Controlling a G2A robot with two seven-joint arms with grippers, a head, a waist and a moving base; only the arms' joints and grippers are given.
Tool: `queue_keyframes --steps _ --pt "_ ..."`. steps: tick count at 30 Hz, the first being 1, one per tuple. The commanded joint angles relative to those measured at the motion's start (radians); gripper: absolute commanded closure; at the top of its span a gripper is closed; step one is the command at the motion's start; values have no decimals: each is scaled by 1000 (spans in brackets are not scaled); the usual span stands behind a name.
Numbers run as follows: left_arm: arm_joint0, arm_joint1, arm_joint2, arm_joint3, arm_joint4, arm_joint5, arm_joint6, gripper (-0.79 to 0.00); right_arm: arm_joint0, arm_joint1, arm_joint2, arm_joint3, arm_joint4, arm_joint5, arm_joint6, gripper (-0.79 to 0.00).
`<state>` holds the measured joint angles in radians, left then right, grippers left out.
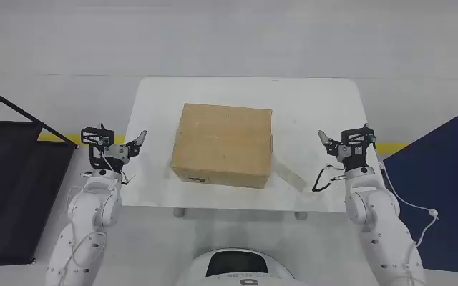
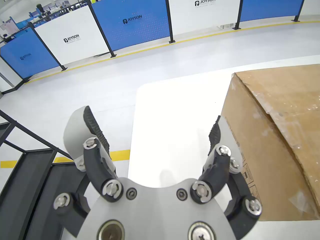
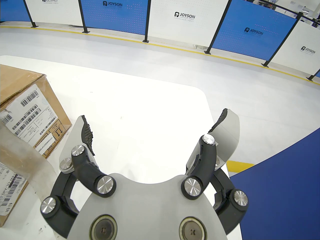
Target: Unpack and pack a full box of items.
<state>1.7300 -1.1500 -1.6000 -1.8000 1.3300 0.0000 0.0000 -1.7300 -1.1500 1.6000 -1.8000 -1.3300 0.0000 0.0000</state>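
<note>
A closed brown cardboard box (image 1: 223, 144) stands in the middle of the white table (image 1: 315, 107), its flaps shut. A loose strip of tape (image 1: 290, 176) trails from its near right corner onto the table. My left gripper (image 1: 123, 140) hovers at the table's left edge, open and holding nothing, with the box (image 2: 275, 131) a short way off beside it. At the table's right edge my right gripper (image 1: 345, 139) is open and holding nothing as well, the labelled box side (image 3: 30, 116) apart from it.
A dark metal rack (image 1: 21, 186) stands on the floor left of the table, and a blue panel (image 1: 429, 186) stands to the right. Bare table surface lies on both sides of the box and behind it. Fence panels (image 3: 185, 18) ring the floor beyond.
</note>
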Motion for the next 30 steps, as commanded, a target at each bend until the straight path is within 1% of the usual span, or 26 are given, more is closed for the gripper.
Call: queue_keyframes --steps 1,12,15,16,18,23,27,29,30 --pt "0 0 0 0 0 0 0 -785 0 0 0 0 0 0 0 -785" --pt "0 0 0 0 0 0 0 -784 0 0 0 0 0 0 0 -784" --pt "-12 -2 -4 16 23 33 7 -785 0 0 0 0 0 0 0 -785" --pt "-17 -1 2 23 31 18 7 -785 0 0 0 0 0 0 0 -785" --pt "-29 2 7 39 55 -44 5 -785 0 0 0 0 0 0 0 -785" --pt "-54 17 -14 80 65 -286 -2 -785 0 0 0 0 0 0 0 -785" --pt "-79 25 -24 118 48 -416 6 -785 0 0 0 0 0 0 0 -785" --pt "-94 30 -24 140 40 -494 16 -785 0 0 0 0 0 0 0 -785" --pt "-103 31 -28 153 41 -514 20 -785 0 0 0 0 0 0 0 -785"
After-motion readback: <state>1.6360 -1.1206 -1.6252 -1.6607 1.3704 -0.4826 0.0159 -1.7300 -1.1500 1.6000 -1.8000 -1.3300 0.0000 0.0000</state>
